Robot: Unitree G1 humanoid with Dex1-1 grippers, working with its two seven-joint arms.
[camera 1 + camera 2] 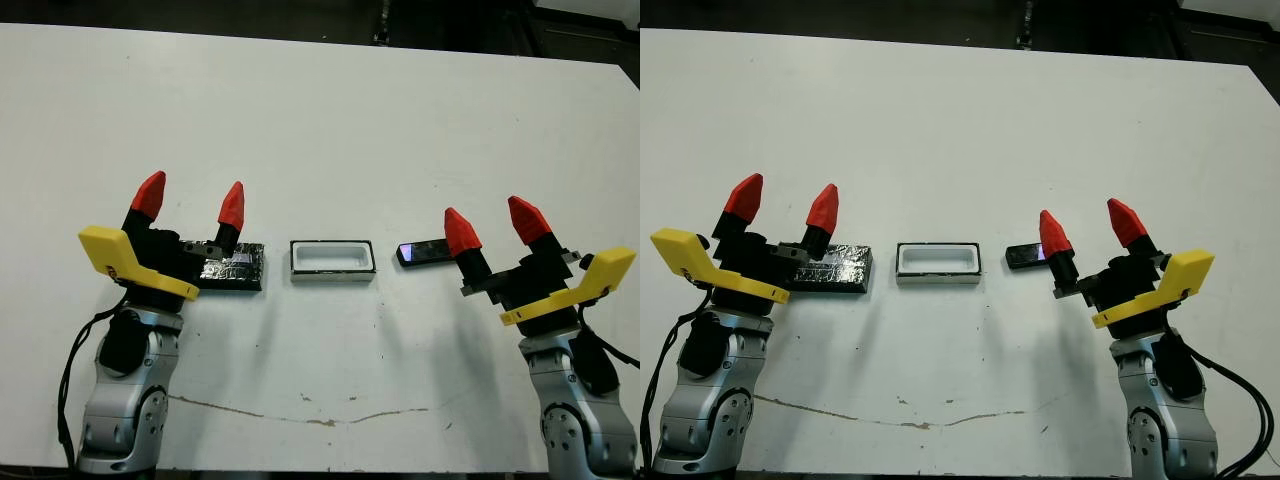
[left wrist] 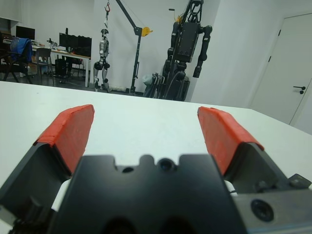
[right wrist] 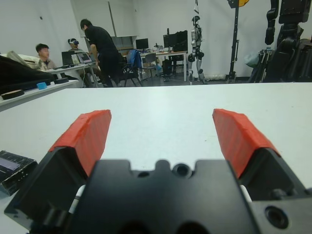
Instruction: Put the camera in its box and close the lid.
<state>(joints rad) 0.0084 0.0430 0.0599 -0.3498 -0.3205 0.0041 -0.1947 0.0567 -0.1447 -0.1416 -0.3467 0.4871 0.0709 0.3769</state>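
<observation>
The box [image 1: 332, 259], a shallow white tray with a dark rim, lies open at the table's middle near the front. To its right lies the camera [image 1: 423, 252], a small black bar with a bluish face, also seen in the right wrist view as the camera [image 3: 13, 165]. Left of the box rests the lid [image 1: 232, 267], a black speckled slab partly hidden by my left arm. My left gripper [image 1: 190, 198] stands open above the lid's left part. My right gripper [image 1: 494, 223] stands open just right of the camera. Neither holds anything.
The white table [image 1: 330, 120] stretches far back, with its front edge just below my arms. A thin crack line [image 1: 300, 415] runs along the front. Beyond the table stand robots on stands [image 2: 187, 44], desks and people [image 3: 100, 46].
</observation>
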